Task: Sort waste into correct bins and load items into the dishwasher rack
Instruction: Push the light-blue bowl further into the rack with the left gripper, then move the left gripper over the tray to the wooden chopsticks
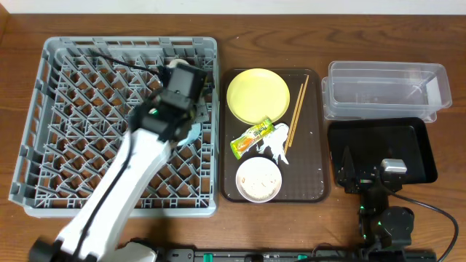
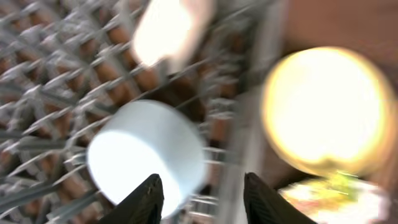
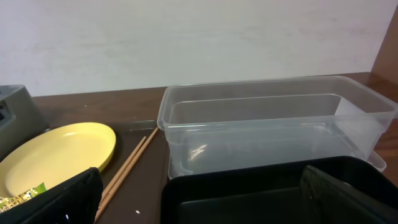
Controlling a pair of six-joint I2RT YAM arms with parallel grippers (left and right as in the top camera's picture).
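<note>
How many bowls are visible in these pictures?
2. A light blue bowl lies in the grey rack; a small white bowl stands on the brown tray. The left arm may hide more.

**Rack part-loaded, waste unsorted**

Grey rack (image 1: 73, 109) holds a tilted light blue bowl (image 2: 146, 152) and a blurred cream cup (image 2: 165, 31). On the brown tray (image 1: 317, 182): yellow plate (image 1: 258, 95), chopsticks (image 1: 296, 113), wrapper (image 1: 252, 138), tissue (image 1: 274, 151), small white bowl (image 1: 238, 179) with crumbs (image 1: 258, 183). Clear tub (image 1: 386, 89) and black tray (image 1: 378, 149) sit empty at right.

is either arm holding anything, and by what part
Nothing is held. The left gripper has its jaws apart and empty, with the light blue bowl lying in the rack beyond them. The right gripper is open and empty too.
</note>
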